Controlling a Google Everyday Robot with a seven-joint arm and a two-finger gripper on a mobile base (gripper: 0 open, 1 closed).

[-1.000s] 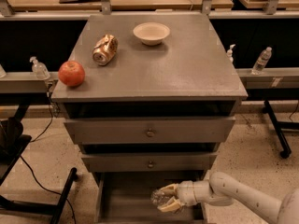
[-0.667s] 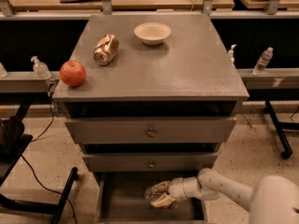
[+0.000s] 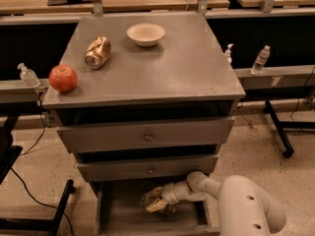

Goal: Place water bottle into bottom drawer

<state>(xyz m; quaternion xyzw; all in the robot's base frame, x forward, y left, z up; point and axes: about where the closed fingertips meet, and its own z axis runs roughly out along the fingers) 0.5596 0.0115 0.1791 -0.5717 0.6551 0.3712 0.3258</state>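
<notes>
We take the cabinet [image 3: 162, 73] first: nothing on its top concerns us, since the work lies below, at six o'clock. There the bottom drawer [image 3: 123, 209] stands open under the knobbed drawers [image 3: 147, 136], which leaves its floor reachable from above. Our arm [image 3: 246, 205] enters from four o'clock and stretches toward nine, low enough to pass beneath them. The gripper [image 3: 156, 203] sits inside the bottom drawer near its middle, jaws opening around the bottle [image 3: 149, 200]. We judge the bottle is being let go onto the drawer floor.
</notes>
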